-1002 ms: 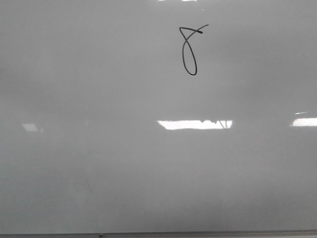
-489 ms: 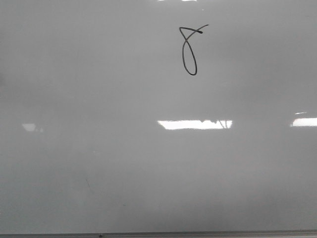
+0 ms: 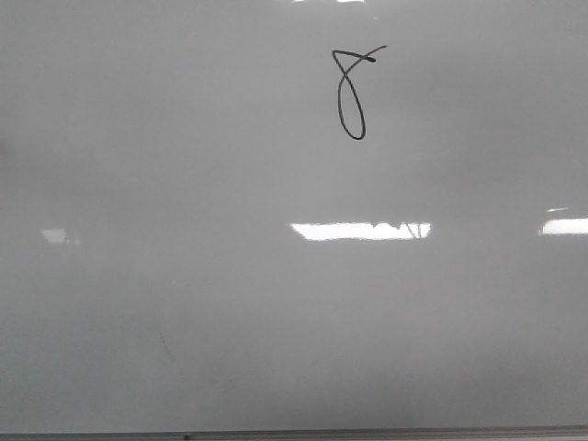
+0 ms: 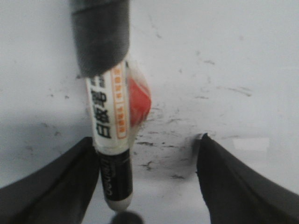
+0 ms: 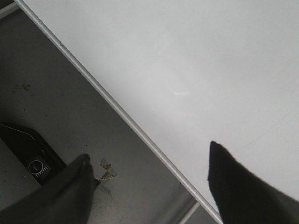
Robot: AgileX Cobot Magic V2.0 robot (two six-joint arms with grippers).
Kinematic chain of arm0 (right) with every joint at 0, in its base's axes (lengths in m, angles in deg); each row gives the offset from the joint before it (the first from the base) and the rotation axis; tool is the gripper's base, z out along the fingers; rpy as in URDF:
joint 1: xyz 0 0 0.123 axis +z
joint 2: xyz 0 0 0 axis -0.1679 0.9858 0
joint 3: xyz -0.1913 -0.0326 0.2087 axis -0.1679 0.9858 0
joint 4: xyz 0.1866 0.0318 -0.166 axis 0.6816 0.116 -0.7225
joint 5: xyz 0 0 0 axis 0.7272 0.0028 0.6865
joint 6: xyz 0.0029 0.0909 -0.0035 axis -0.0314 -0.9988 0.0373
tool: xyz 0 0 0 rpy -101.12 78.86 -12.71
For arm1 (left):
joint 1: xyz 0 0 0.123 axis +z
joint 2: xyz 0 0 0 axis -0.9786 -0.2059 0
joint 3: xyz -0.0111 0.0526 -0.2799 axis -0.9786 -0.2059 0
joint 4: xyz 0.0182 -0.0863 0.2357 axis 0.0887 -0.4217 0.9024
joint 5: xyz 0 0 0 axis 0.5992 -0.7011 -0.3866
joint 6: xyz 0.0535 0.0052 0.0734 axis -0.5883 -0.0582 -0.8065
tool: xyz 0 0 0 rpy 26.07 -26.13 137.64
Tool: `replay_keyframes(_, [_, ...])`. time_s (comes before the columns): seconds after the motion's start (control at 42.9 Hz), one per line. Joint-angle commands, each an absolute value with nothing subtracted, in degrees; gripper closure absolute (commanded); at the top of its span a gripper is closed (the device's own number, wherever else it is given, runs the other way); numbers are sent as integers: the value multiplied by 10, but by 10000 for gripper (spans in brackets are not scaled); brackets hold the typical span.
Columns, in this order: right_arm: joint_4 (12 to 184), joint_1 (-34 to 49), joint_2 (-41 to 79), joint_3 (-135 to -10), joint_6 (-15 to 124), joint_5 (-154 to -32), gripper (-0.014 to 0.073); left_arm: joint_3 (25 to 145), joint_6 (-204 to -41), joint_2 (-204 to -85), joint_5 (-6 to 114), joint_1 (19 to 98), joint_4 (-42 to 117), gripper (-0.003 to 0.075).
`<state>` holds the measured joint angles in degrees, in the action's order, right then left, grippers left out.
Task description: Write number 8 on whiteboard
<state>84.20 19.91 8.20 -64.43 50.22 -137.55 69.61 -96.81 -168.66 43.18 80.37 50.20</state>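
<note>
While the number 8 (image 3: 350, 93) is sitting finished at the far centre-right of the whiteboard (image 3: 184, 276), neither arm is showing in the front view. Risk, as a judgement: the marker (image 4: 110, 126) is hanging over the board beside one finger, seemingly taped to the left gripper (image 4: 147, 179), so a low pass could be leaving a stray line. Left jaws are standing wide apart, clamping nothing. Right gripper (image 5: 149, 186) is hovering over the board's metal edge (image 5: 117, 109), jaws spread, empty.

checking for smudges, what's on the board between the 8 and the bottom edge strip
In the front view, no writing: below the number 8 only bare whiteboard, a bright light reflection, then the edge strip.
</note>
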Motion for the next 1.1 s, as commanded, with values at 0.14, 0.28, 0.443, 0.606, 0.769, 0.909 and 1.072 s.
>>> replay_keyframes(0.14, [846,195,81,-658,502,-1343,57,726,-965,-1670,420,816,501,237])
replay_keyframes(0.28, [846,195,81,-658,500,-1348,57,765,-965,-1667,514,816,501,237])
replay_keyframes(0.443, [844,195,65,-659,449,-1348,57,818,-965,-1637,647,816,512,237])
replay_keyframes(0.606, [824,195,31,-658,373,-1346,57,842,-965,-1569,746,809,509,237])
replay_keyframes(0.769, [813,195,-12,-653,351,-1339,57,842,-965,-1475,801,768,508,240])
replay_keyframes(0.909, [813,195,-48,-637,335,-1339,57,828,-967,-1401,821,694,508,240])
replay_keyframes(1.072, [809,195,-78,-615,316,-1339,57,797,-965,-1330,837,601,508,240])
